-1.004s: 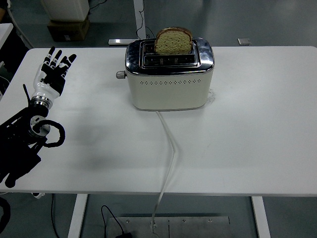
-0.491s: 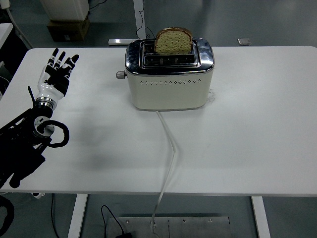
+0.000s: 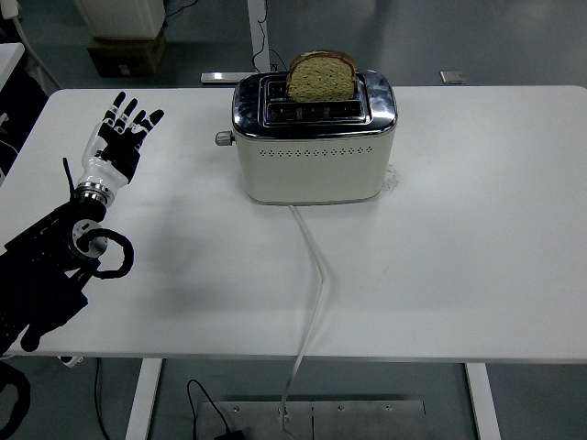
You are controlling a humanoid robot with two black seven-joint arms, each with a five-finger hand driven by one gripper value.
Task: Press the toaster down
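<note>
While the toaster (image 3: 314, 137) sits toward the far middle of the white table (image 3: 477, 238), its lever knob (image 3: 221, 138) juts from the left end, not yet pressed by the look of it: a slice of bread (image 3: 322, 75) stands tall out of the rear slot.

Left hand (image 3: 117, 145): raised over the table's left part, fingers pointing up the picture and (image 3: 134, 114) spread wide, nothing held. Well apart from the toaster, with bare tabletop between it and the knob. Black arm enters from the lower left edge. Right hand: not to be seen.

Risks, as judged from here. The knob is small and sits high on the side wall; a spread hand could come down on the chrome top or glance off the knob, leaving the lever unlatched. A push with any sideways lean could slide the toaster to the right, since nothing braces it. A hand arriving too high could knock the bread askew in its slot.

Surroundings. White power cord (image 3: 315, 275): runs from the toaster's front base toward the near edge and drops off it; it lies to the right of the hand's likely path and should not snag. Floor beyond the table: cardboard box (image 3: 127, 52) at upper left, table leg and foot plate behind the toaster. Nothing stands between hand and knob.
</note>
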